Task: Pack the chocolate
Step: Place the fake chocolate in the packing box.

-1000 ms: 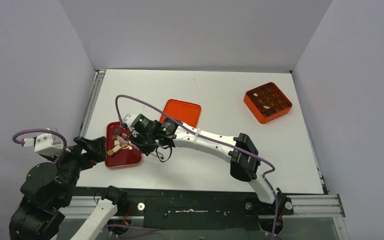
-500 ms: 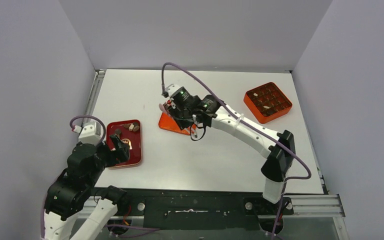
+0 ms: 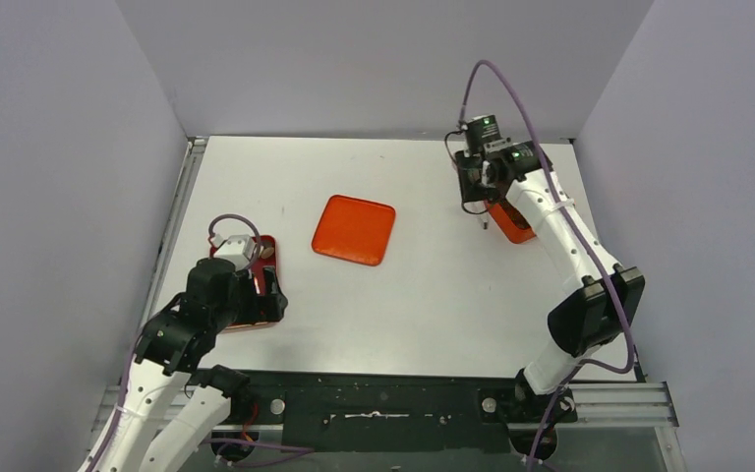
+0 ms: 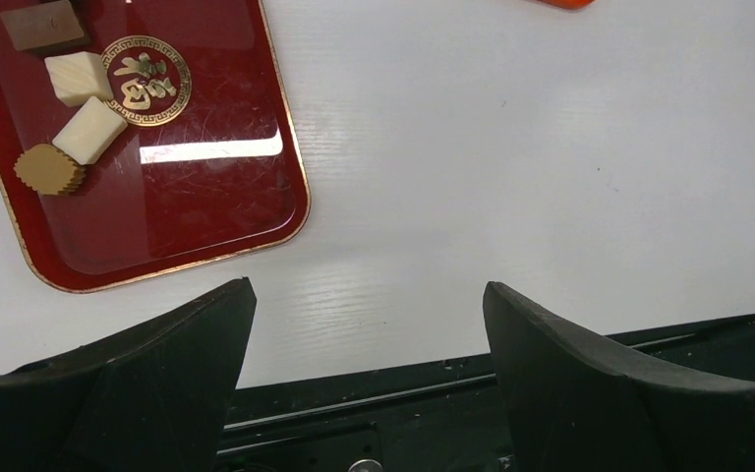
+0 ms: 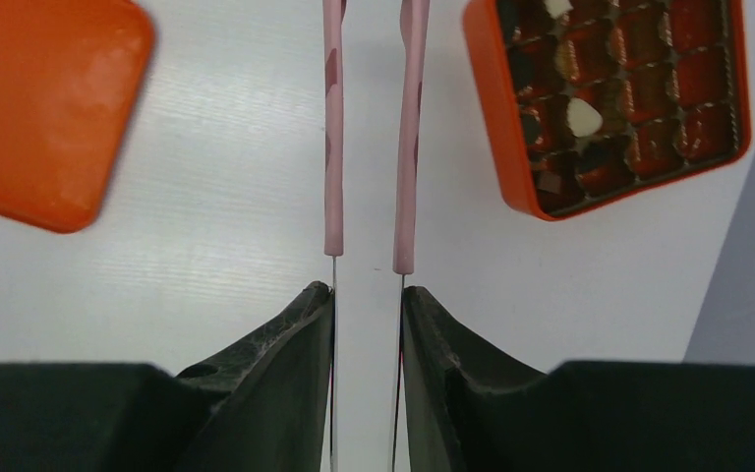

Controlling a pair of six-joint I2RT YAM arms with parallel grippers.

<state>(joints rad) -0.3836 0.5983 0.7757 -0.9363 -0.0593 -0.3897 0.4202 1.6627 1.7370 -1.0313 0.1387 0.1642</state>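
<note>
Chocolate pieces [image 4: 88, 130] judged light, brittle; best pinched gently across flat sides. Pink tongs [image 5: 333, 147] were clamped in right gripper [image 5: 367, 293], tips unseen; left gripper [image 4: 369, 290] was spread, empty.

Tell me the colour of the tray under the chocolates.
The tray is dark red with a gold rim; left wrist view.
</note>
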